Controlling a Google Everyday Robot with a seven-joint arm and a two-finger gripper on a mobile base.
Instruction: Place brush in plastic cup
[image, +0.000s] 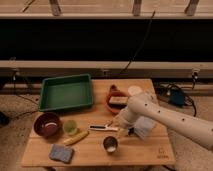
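From my station I see the white arm reaching in from the right over the wooden table (150, 155), and the gripper (121, 128) sits low over the boards near the table's middle, right at the right-hand end of the slender white-handled brush (102, 128). Its fingers are spread apart, not clamped on anything; I cannot tell whether they touch the brush. The brush lies flat on the wood, running roughly left to right, just above the shiny metal cup (110, 144). The small light-green translucent plastic cup (70, 126) stands upright to the left of the brush, apart from it, and just beside the dark red round bowl (47, 124) on its left. A yellow banana-shaped object (76, 138) lies slanted just in front of the green cup, and a blue-grey sponge (61, 153) rests near the front left corner. The green rectangular plastic tray (66, 92) fills the back left of the table. A red object (117, 99) sits behind the arm, near the back edge.
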